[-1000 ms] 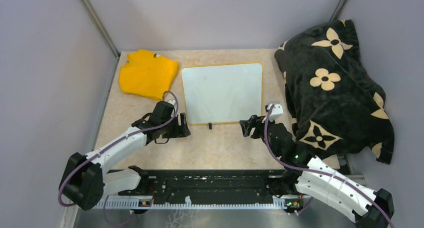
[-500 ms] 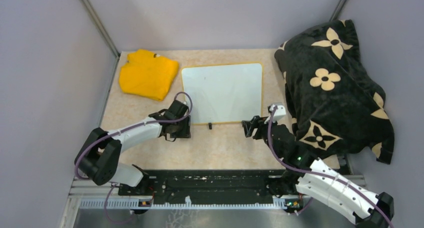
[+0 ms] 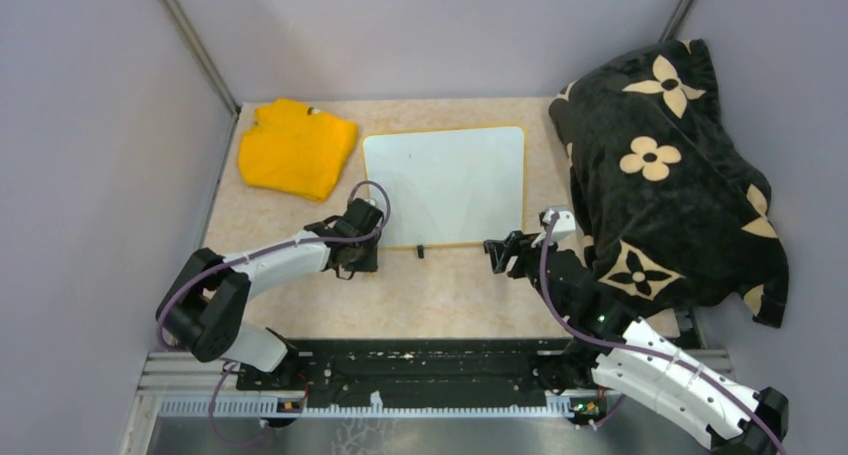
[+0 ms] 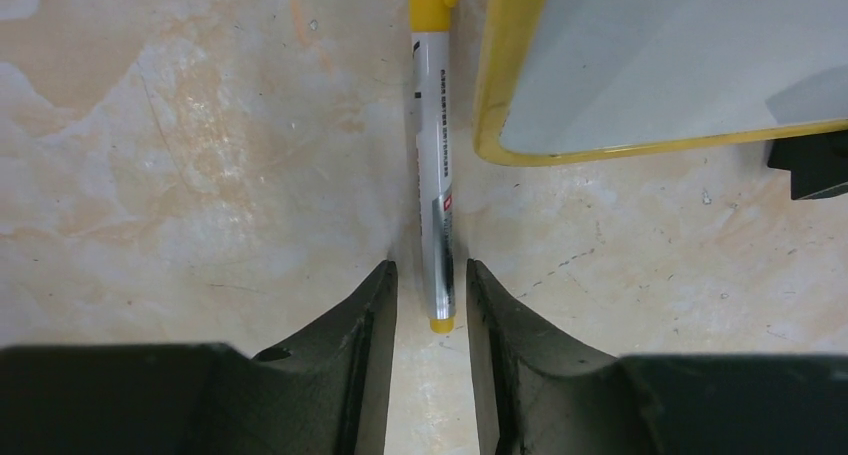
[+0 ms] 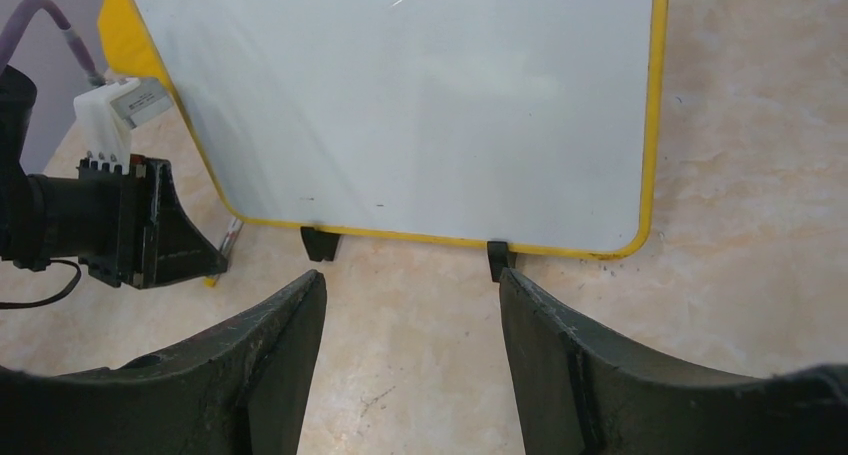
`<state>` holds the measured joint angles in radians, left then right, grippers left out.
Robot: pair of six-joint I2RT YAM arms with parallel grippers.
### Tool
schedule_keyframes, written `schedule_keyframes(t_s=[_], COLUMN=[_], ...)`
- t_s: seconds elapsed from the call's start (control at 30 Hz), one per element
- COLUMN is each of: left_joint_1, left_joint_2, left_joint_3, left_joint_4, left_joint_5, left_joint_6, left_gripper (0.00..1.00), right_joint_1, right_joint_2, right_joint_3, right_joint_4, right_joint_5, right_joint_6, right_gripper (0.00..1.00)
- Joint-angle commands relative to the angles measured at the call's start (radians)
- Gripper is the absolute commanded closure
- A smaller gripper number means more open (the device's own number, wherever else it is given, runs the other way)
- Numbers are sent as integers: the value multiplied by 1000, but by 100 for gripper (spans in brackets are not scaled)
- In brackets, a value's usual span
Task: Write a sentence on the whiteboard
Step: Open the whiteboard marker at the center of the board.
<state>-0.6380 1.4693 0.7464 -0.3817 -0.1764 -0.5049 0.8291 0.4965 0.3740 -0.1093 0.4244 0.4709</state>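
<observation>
Closing in on the marker, the left claw is now straddling the pen's tail end. 1 second ago it was standing wider and further back from the whiteboard's near-left corner. Its 2 fingers are narrowing on either side of the white barrel, with thin gaps showing, so they are not yet pinching it. The marker is lying flat on the tabletop, just beside the board's yellow left rim and roughly parallel to it, its yellow cap pointing away from the claw.

The right claw is barely moving. It is hovering wide and holding nothing at the board's near edge, looking onto the 2 black feet.

The whiteboard is lying flat mid-tabletop, between the yellow cloth and the black flowered blanket, and its white surface is showing no lettering. Judging from this, the task is sitting at its very start. The pen is being picked up, the cap is looking fitted, and uncapping is probably coming before any writing.
</observation>
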Motion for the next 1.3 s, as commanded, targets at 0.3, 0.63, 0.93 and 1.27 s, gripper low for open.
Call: schedule_keyframes(t_s=[0.3, 0.63, 0.93, 1.27], left_joint_1=[-41, -84, -172, -172], left_joint_2=[-36, -230, -232, -193], left_joint_3=[-56, -127, -119, 33], left_joint_4=[-74, -183, -240, -314], left_joint_5=[-64, -12, -20, -156], left_joint_6=[-55, -163, -229, -126], left_gripper=[84, 84, 70, 25], right_joint_1=[10, 9, 10, 11], right_joint_2=[-9, -9, -13, -32], right_joint_3=[7, 10, 9, 12], right_joint_4=[21, 18, -1, -21], right_joint_5=[19, 16, 22, 23], right_joint_6=[-12, -12, -4, 0], right_gripper=[37, 37, 37, 37])
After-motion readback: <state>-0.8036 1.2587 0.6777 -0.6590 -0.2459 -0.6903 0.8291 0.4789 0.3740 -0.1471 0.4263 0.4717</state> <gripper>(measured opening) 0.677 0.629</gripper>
